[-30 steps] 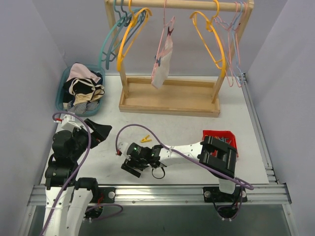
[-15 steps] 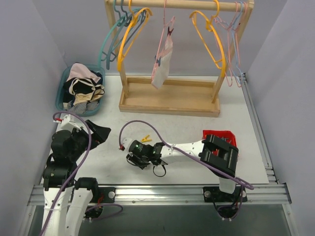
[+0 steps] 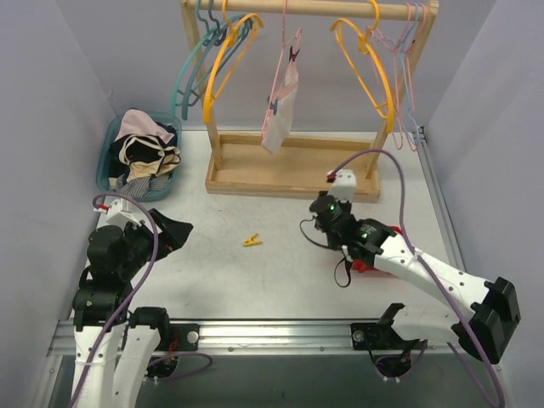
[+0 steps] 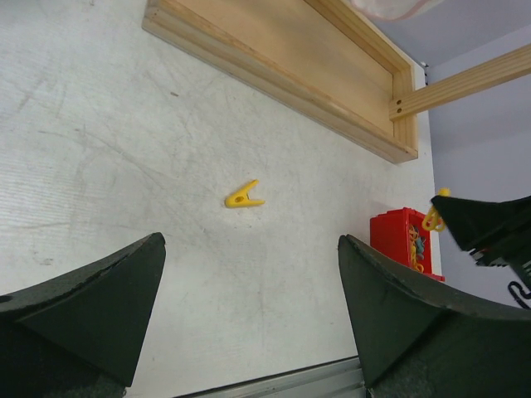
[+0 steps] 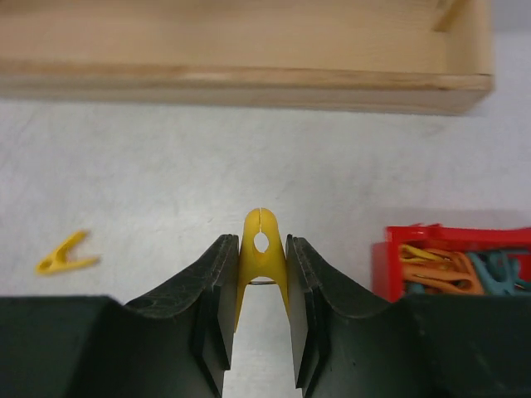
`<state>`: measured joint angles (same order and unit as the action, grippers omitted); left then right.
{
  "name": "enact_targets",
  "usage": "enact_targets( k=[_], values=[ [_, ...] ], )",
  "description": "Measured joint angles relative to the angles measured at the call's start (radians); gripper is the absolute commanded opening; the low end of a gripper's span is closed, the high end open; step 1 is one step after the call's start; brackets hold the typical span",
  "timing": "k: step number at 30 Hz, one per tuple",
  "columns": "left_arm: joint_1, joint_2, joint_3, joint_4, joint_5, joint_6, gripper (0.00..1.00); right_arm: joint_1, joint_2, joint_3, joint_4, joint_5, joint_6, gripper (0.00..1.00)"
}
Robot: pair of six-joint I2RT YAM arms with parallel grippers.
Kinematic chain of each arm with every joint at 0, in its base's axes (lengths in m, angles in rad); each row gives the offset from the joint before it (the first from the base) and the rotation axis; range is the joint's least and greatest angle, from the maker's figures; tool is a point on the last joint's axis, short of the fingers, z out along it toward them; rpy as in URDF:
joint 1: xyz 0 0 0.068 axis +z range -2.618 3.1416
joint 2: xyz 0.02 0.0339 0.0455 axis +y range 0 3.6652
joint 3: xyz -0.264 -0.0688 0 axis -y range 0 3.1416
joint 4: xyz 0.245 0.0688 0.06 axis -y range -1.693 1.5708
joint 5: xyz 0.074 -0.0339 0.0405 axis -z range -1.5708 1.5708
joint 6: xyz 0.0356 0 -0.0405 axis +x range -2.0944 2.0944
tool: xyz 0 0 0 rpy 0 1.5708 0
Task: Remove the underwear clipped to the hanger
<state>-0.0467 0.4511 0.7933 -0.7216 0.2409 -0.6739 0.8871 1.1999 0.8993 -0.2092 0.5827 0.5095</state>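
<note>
- The pale underwear is seen well beyond and above the right pincer, hung from a pink hanger on the wooden rack.
- It is still pinned by an upper peg and a lower peg, so the removal is judged unfinished.
- The black briefs cannot be picked out with certainty. Dark cloth is heaped in the teal basket ahead of the left pincer, but what it is cannot be told.
- A yellow clip is clamped between the closed fingers of the right pincer, pinched at its handle end and held clear of the tabletop.
- It is judged that this clip is being carried for stowing. The red box, already stocked with orange and teal clips, sits just to the right of the pincer.
- A second yellow clip is left lying flat on the tabletop, well to the left of the right pincer and ahead and right of the left one. It is probably to be collected too.
- The left pincer is held wide open and empty, high over the tabletop. Nothing is seen between its fingers, and it is parked well apart from the rack, presumably out of the other arm's way.
- The rack's wooden base is seen straight ahead of the right pincer, so a reach up to the pegs would have to be made over it.
</note>
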Motion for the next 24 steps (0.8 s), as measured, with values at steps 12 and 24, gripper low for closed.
enact_targets(
  k=[12, 24],
  values=[
    [0.0, 0.023, -0.015, -0.001, 0.007, -0.007, 0.94, -0.384, -0.095, -0.115, -0.211, 0.075, 0.187, 0.0],
    [0.0, 0.032, -0.039, 0.015, 0.027, -0.027, 0.94, -0.385, -0.141, -0.122, -0.239, 0.034, 0.257, 0.76]
  ],
)
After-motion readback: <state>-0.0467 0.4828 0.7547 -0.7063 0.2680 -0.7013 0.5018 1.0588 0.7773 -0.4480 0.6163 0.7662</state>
